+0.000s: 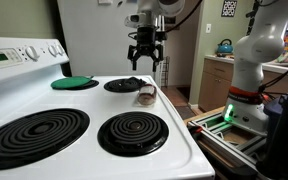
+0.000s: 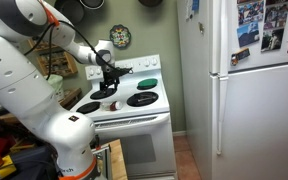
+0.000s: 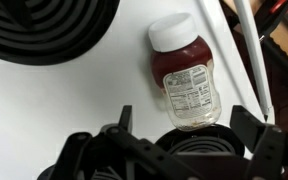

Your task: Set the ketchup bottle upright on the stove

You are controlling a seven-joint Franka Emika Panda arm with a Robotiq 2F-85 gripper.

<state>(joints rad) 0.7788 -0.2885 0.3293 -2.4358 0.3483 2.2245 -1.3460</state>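
The ketchup bottle (image 3: 184, 75) lies on its side on the white top of the stove (image 3: 64, 100), its pale cap toward the top of the wrist view and its label facing up. In both exterior views it is a small shape (image 1: 146, 96) (image 2: 113, 104) between the two burners nearest the stove's front edge. My gripper (image 3: 187, 122) hangs above it, apart from it, open and empty. The bottle's base shows between the two fingers (image 3: 124, 118). In both exterior views the gripper (image 1: 146, 62) (image 2: 109, 82) points straight down over the bottle.
A flat green disc (image 1: 72, 83) covers one back burner. Black coil burners (image 1: 132, 131) (image 3: 44, 25) flank the bottle. The stove's front edge (image 3: 249, 60) runs close beside it. A white refrigerator (image 2: 244, 80) stands next to the stove, and the back control panel (image 1: 24, 52) rises behind.
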